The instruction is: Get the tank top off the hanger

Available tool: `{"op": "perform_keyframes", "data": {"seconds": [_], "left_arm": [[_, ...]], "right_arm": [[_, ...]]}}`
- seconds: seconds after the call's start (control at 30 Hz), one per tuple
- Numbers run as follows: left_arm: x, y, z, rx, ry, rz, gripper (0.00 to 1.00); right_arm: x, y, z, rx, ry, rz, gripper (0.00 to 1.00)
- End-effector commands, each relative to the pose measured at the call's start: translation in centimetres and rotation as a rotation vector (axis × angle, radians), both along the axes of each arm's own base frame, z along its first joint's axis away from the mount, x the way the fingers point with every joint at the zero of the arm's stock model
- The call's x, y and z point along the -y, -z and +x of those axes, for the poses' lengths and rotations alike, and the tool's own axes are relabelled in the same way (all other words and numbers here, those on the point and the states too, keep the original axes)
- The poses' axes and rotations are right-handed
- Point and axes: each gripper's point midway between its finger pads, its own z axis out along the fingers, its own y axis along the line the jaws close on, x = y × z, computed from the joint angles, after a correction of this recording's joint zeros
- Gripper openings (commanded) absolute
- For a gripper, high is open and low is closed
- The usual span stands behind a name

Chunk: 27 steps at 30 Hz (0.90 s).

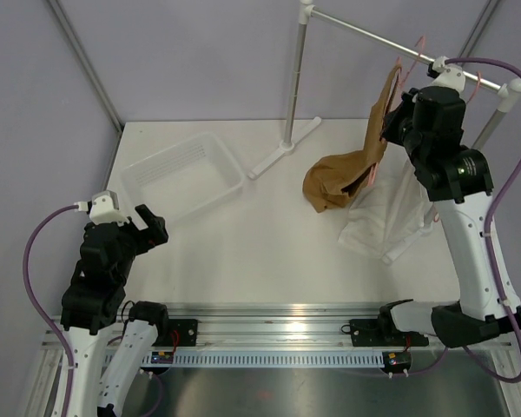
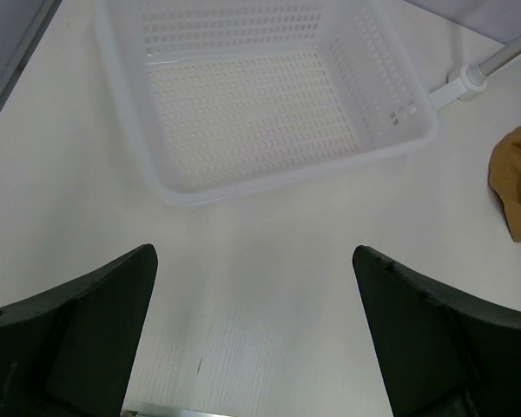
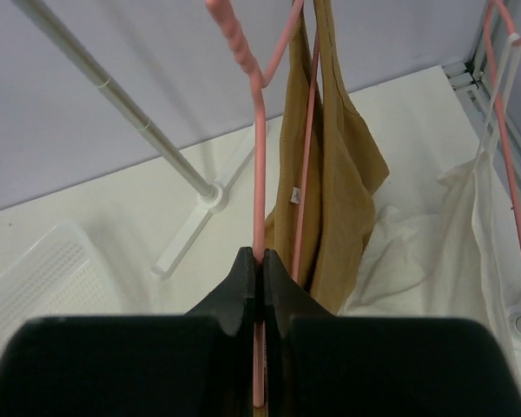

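The tan tank top (image 1: 384, 113) hangs by its straps on the thin pink hanger (image 1: 398, 68), up by the rail. Its lower part lies heaped on the table (image 1: 334, 181). My right gripper (image 1: 399, 115) is raised beside it. In the right wrist view the gripper (image 3: 260, 261) is shut on one bar of the hanger (image 3: 258, 156), and the tank top (image 3: 339, 174) drapes just to its right. My left gripper (image 1: 148, 224) hovers well above the table at the near left, open and empty (image 2: 253, 254). A corner of the tank top (image 2: 517, 178) shows at the right edge of its view.
A white perforated basket (image 1: 234, 169) sits at the back left (image 2: 286, 178). A white rack with a rail (image 1: 365, 33), post (image 1: 297, 78) and foot (image 1: 282, 148) spans the back. A second pink hanger (image 3: 504, 113) holds a white sheer garment (image 1: 378, 221).
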Motion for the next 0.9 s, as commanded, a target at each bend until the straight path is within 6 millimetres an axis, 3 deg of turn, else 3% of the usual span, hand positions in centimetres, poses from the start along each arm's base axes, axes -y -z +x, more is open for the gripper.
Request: {"op": "perform_keyframes", "data": {"seconds": [0.0,0.2,0.33,0.4,0.47,0.57,0.6,0.67,0.7,0.8,0.87], "left_arm": [[0.2,-0.8,0.6,0.046,0.000,-0.014,0.99],[0.2,-1.2,0.6,0.055,0.005,-0.017,0.99],[0.7,-2.3,0.8,0.087,0.021,-0.036,0.99],[1.7,-3.5,1.2,0.131,0.074,-0.058,0.99],[3.0,-3.9,1.9,0.113,0.137,-0.081,0.99],[4.7,-6.1,2.6,0.135,0.217,-0.111,0.99],[5.1,-7.1,3.0,0.143,0.234,-0.118,0.99],[7.0,-8.5,3.2,0.168,0.313,-0.139,0.99],[7.7,-9.1,3.5,0.171,0.339,-0.151,0.99],[10.7,-10.5,3.9,0.207,0.426,-0.150,0.99],[12.4,-10.3,4.4,0.186,0.436,-0.116,0.99]], "right_arm": [[-0.9,-4.0,-3.2,0.141,-0.116,0.030,0.00],[-0.5,-2.6,-6.1,0.107,-0.151,-0.006,0.00],[-2.8,-0.3,-8.3,0.038,-0.319,0.001,0.00],[-5.1,1.6,-10.2,-0.010,-0.471,0.034,0.00],[-7.5,2.1,-12.6,-0.009,-0.643,0.068,0.00],[-9.6,3.4,-14.9,0.005,-0.807,0.113,0.00],[-10.1,5.0,-15.1,-0.025,-0.837,0.131,0.00],[-11.7,4.4,-16.5,0.023,-0.952,0.186,0.00],[-12.2,5.5,-16.5,0.001,-0.981,0.208,0.00],[-13.4,5.7,-16.4,0.004,-1.041,0.274,0.00],[-14.1,5.7,-16.1,-0.001,-1.066,0.279,0.00]]}}
